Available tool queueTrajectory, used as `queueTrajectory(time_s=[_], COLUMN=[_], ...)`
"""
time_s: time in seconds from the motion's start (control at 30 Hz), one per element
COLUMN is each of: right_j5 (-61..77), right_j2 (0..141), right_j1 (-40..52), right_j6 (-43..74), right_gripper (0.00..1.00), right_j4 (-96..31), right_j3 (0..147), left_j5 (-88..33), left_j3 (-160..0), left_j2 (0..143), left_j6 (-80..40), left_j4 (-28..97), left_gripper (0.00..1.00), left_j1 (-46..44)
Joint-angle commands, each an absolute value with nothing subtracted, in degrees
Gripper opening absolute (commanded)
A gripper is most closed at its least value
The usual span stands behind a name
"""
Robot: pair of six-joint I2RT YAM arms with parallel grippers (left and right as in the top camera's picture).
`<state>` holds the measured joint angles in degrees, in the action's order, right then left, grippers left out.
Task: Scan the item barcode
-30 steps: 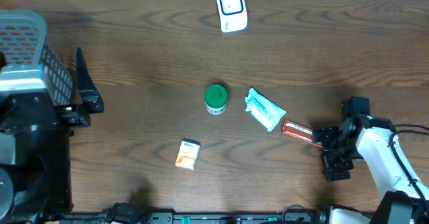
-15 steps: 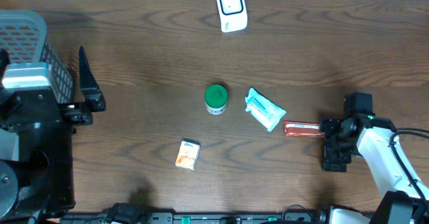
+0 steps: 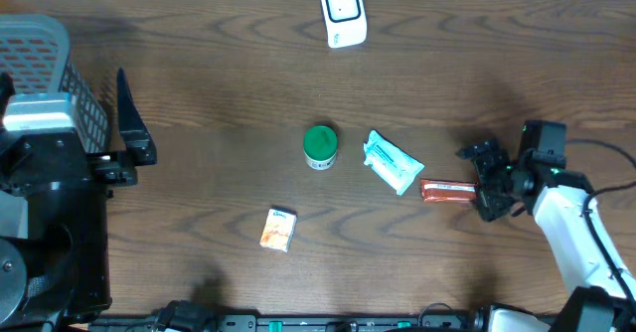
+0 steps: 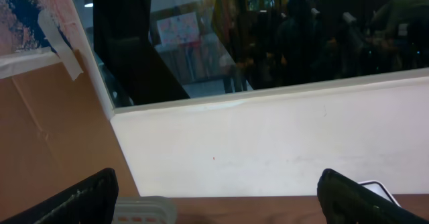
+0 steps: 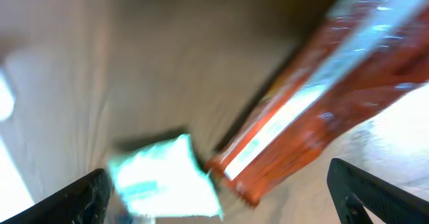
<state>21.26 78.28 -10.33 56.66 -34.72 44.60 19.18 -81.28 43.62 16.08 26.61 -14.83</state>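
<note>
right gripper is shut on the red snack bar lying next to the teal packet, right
Not shut: the right gripper is open, fingers spread at the end of the red snack bar lying next to the teal packet. The right wrist view shows it.

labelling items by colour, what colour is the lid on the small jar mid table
The lid is green; the overhead view shows it best.
</note>
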Motion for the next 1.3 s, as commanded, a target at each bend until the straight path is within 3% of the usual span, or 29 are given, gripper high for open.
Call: queueTrajectory(time_s=[0.0,0.17,0.27,0.67,0.73,0.8,1.07,1.27], right_j5=[26.04,24.32,18.44,0.16,2.81,6.20,7.03,9.56], right_j2=[73.95,71.68,71.92,85.21,88.62,91.15,85.21,74.83], right_j1=[-10.52,-10.50,-10.50,-13.15,-13.15,-12.53,-4.49,-4.80], right_j6=[38.79,-1.98,-17.30,-39.44,-47.62,-48.53,-63.99,-71.20], right_gripper=[0.99,0.99,0.99,0.99,0.99,0.99,0.99,0.99], right_j4=[-34.83,-25.04,-19.20,5.96,5.93,6.31,-23.88,-44.18], right_j3=[51.48,58.02,58.24,58.70,58.72,58.74,58.83,58.83], left_j5=[18.48,18.48,18.48,18.72,18.72,18.72,18.72,18.72], left_j3=[-81.10,-81.10,-81.10,-81.10,-81.10,-81.10,-81.10,-81.10], left_j2=[43.35,43.35,43.35,43.86,44.07,44.12,44.12,44.14], left_j6=[15.16,15.16,15.16,15.38,15.40,15.40,15.38,15.38], left_j4=[26.22,26.02,25.58,23.53,23.57,24.40,34.20,41.39], left_gripper=[0.95,0.95,0.95,0.95,0.95,0.95,0.95,0.95], left_j1=[-14.81,-14.81,-14.81,-14.81,-14.81,-14.81,-14.81,-14.81])
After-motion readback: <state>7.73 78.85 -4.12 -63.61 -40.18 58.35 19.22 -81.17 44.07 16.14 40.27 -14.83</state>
